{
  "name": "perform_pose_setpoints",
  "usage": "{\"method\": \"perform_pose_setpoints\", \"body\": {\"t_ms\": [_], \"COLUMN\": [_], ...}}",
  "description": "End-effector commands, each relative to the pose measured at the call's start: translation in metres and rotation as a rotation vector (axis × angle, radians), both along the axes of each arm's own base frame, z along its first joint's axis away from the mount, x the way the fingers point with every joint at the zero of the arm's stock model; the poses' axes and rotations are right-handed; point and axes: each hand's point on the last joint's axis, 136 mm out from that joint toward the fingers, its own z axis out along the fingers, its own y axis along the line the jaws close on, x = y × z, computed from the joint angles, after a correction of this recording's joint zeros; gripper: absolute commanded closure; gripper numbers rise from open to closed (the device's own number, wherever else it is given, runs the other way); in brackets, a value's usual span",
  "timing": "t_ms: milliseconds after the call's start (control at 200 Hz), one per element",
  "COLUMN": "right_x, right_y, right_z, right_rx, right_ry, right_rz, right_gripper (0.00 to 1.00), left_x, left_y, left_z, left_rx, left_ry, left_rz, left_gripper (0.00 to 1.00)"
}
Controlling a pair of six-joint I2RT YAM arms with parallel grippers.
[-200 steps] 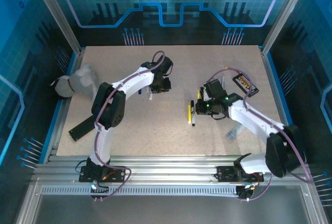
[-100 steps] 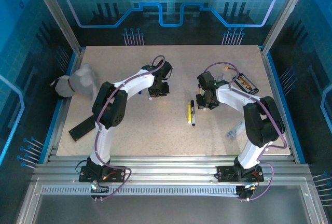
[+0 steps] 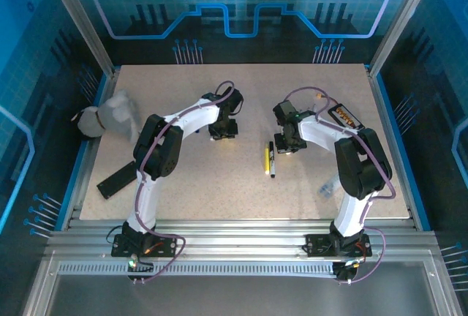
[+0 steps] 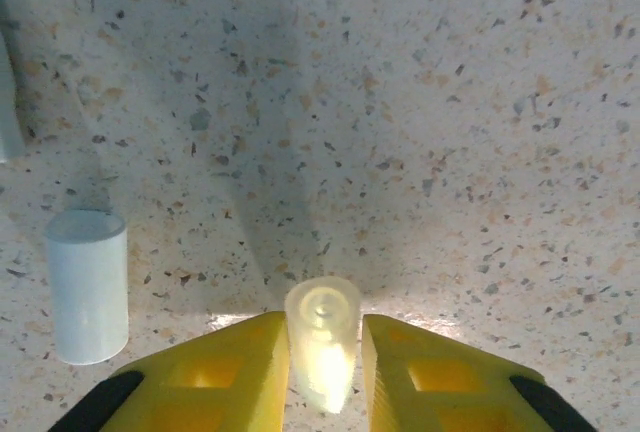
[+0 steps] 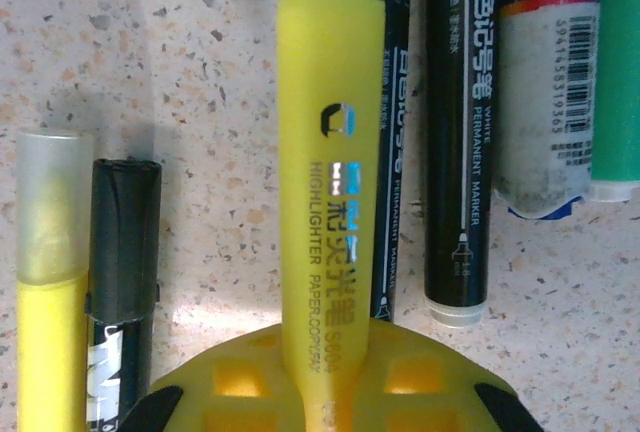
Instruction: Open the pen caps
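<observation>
Left gripper [image 4: 322,377]: low over the tabletop [image 3: 183,89], just left of its middle; jaws narrowly parted, one on each side of a translucent yellow cap [image 4: 322,337]. Whether they press it cannot be told.
Translucent yellow cap: between the left fingers, open end toward the camera.
White cap [image 4: 88,287]: lying on the tabletop left of the left gripper, apart from it.
Right gripper [image 5: 330,392]: right of the tabletop's middle, clamped on a yellow highlighter [image 5: 330,152].
Yellow highlighter: uncapped, bare tip pointing away from the fingers.
Frosted cap [image 5: 55,202]: seated on a second highlighter, left of the held one and beside a black marker [image 5: 125,252].
Permanent marker [image 5: 455,132]: lying just right of the held highlighter.
Black device [image 3: 346,117]: orange-labelled, near the right edge.
</observation>
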Motion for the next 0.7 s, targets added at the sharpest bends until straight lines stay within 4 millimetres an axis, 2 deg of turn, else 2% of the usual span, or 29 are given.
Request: {"method": "perform_pose_setpoints", "body": {"t_ms": [0, 450, 575, 690], "right_x": [-0.001, 0.002, 0.002, 0.001], "right_y": [-0.005, -0.010, -0.012, -0.013], "right_z": [-0.001, 0.003, -0.001, -0.003], "right_rx": [-0.056, -0.105, -0.125, -0.138], "right_ry": [0.022, 0.035, 0.051, 0.062], "right_rz": [-0.006, -0.021, -0.024, -0.030], "right_gripper": [0.84, 0.72, 0.65, 0.64], "left_x": [0.005, 0.014, 0.015, 0.015], "left_y": [0.003, -0.003, -0.003, -0.004], "left_z": [0.005, 0.038, 0.045, 0.047], "left_rx": [0.024, -0.003, -0.011, -0.023], "left_ry": [-0.006, -0.068, -0.082, -0.087], "left_rz": [-0.020, -0.035, -0.033, -0.031], "left_gripper": [0.73, 0.72, 0.73, 0.72]}}
